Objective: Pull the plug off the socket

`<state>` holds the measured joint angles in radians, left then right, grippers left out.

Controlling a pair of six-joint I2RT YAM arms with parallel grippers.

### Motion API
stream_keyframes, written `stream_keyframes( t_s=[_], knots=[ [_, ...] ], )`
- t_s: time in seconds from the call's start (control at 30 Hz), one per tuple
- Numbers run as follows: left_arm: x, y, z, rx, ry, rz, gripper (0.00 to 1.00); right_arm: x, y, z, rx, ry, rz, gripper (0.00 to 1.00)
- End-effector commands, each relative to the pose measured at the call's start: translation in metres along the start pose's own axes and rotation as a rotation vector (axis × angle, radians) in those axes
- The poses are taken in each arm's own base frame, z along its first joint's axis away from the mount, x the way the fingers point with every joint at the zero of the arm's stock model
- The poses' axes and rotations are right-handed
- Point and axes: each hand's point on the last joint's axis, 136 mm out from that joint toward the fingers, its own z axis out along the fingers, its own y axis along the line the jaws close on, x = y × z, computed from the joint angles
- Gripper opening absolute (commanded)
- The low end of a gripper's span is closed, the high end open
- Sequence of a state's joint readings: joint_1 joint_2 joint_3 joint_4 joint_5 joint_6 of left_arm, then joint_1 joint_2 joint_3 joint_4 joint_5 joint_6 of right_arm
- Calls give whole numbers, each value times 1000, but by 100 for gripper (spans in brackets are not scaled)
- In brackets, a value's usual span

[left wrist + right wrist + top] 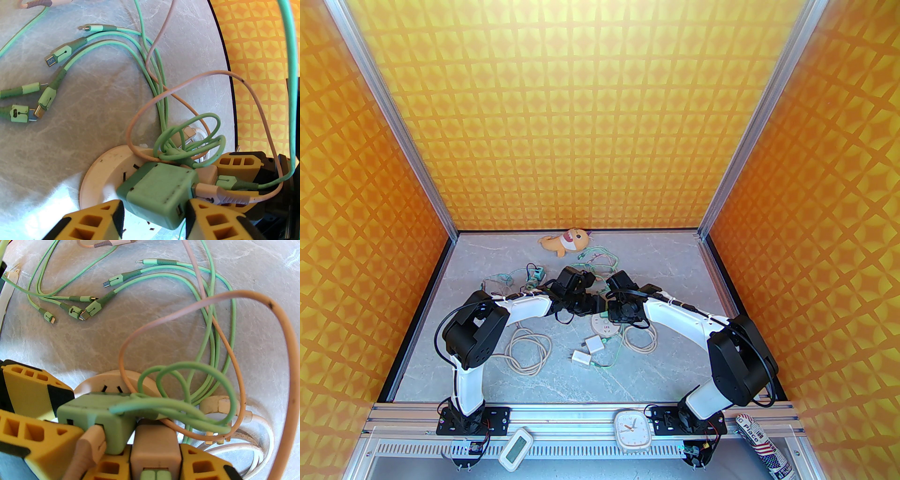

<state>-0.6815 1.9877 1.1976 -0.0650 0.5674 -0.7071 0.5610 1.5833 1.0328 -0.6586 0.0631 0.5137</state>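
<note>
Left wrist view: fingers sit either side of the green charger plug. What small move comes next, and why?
Probably draw the left gripper straight up: its pads appear to grip both sides of the green charger plug, which sits plugged into the round socket. The right gripper clamps the beige adapter beside it.

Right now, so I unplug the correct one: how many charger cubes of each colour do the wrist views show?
green charger cube: 1
pink charger cube: 1
Total: 2
</note>
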Motion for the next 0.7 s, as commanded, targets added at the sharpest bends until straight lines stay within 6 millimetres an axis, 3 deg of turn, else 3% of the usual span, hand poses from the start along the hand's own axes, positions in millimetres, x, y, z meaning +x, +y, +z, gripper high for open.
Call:
stream_keyframes(
  t_s=[0.0,0.23,0.33,0.67],
  knots=[
    [123,165,4,-578,282,-235,47,-29,28,-29,-81,-121,-20,27],
    [117,161,4,-571,274,-229,46,-9,55,-15,-61,-77,-84,27],
    [118,166,-1,-572,267,-241,41,-11,46,-17,-32,-102,-83,27],
    [108,163,-6,-554,234,-241,40,-21,14,-22,-21,-112,-14,27]
  ],
)
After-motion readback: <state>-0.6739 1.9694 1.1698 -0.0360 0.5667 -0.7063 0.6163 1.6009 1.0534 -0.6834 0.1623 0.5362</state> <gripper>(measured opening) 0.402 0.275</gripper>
